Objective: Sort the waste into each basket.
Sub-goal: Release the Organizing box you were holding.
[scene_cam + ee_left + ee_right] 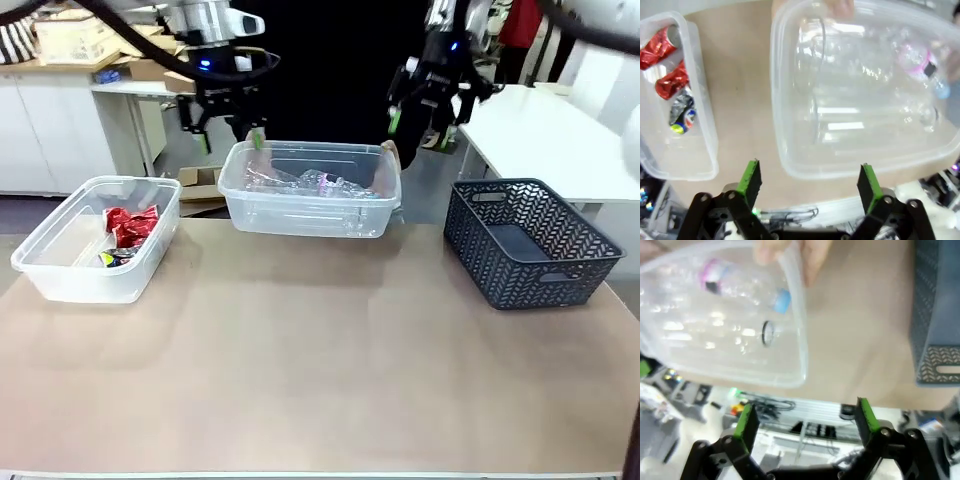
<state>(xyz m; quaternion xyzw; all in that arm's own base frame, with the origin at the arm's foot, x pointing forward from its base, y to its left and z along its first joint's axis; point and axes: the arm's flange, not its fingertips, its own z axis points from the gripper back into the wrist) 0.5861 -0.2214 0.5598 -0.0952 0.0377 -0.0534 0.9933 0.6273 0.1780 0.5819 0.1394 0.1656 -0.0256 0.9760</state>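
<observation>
Two see-through baskets show in the front view. The left basket (pixel 45 275) (pixel 707 135) rests on the table and holds crushed red and multicoloured cans (pixel 130 228) (pixel 671 82). The middle basket (pixel 300 218) (pixel 790 150) (pixel 801 340) is at the table's far edge and holds clear bottles (pixel 322 183) (pixel 917 62) (pixel 737 282). A person's hand (pixel 390 152) (pixel 810 255) grips its rim. My left gripper (pixel 231 138) (pixel 807 180) hangs open above that basket's left end. My right gripper (pixel 420 130) (pixel 805 422) hangs open above its right end. Neither holds anything.
A dark blue-grey lattice basket (pixel 530 245) (pixel 937 315) stands at the table's right side. The brown tabletop (pixel 320 370) stretches bare toward the near edge. A white table (pixel 540 130) stands behind on the right.
</observation>
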